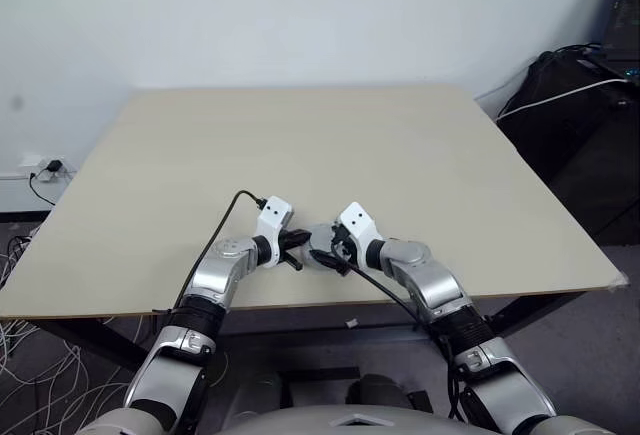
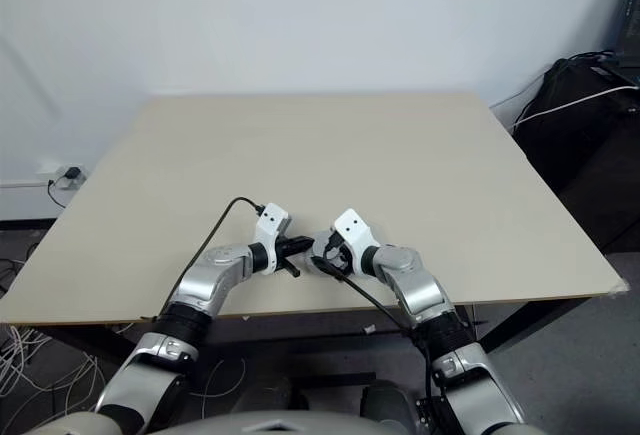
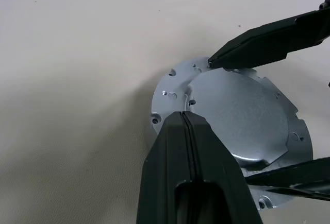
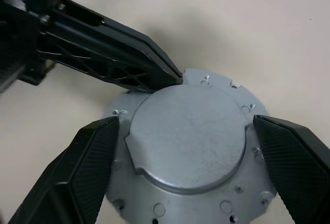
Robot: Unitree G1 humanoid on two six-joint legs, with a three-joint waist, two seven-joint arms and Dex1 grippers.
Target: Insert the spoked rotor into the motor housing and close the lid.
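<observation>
A round silver motor housing [image 4: 242, 180] with a flange of small screw holes lies on the tan table near its front edge. A smooth, raised silver lid [image 4: 185, 141] sits flat on top of it. The spoked rotor is hidden. My right gripper [image 4: 184, 123] is open, one finger on each side of the housing [image 3: 170, 98]. My left gripper [image 3: 184, 116] is shut with nothing in it, and its tip rests at the rim of the lid [image 3: 237, 110]. In the head views the left gripper [image 1: 296, 252] and the right gripper [image 1: 328, 253] meet over the part.
The wide tan table [image 1: 320, 145] stretches away behind the grippers, and its front edge runs just below them. Black bags and cables [image 1: 580, 115] stand past the table's right side. A wall socket and loose wires [image 1: 40, 170] lie at the left.
</observation>
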